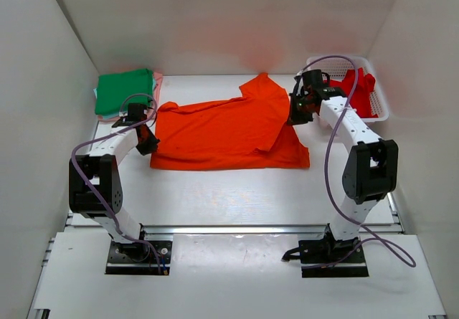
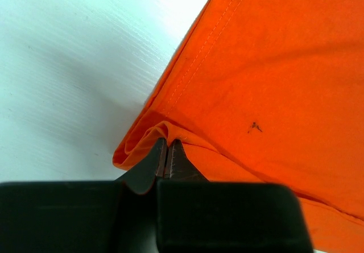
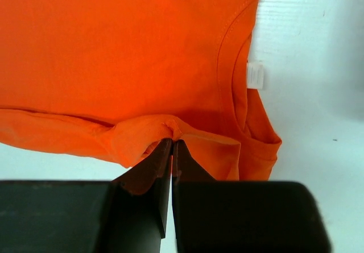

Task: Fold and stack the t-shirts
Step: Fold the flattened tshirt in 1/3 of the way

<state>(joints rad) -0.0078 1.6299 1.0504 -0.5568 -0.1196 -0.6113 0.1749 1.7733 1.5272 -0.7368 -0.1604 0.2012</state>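
A bright orange t-shirt (image 1: 226, 132) lies spread across the middle of the table, partly folded over itself. My left gripper (image 1: 148, 141) is shut on a pinch of its left edge (image 2: 162, 132). My right gripper (image 1: 294, 112) is shut on a pinch of its right edge near the collar (image 3: 170, 129); a white label (image 3: 255, 75) shows by the neckline. A folded green t-shirt (image 1: 125, 92) lies at the back left on a pink one (image 1: 159, 82). A deeper red t-shirt (image 1: 358, 89) lies in the basket.
A white plastic mesh basket (image 1: 381, 105) stands at the back right, beside my right arm. White walls close in the table on the left, back and right. A metal rail (image 1: 237, 228) runs across the near edge.
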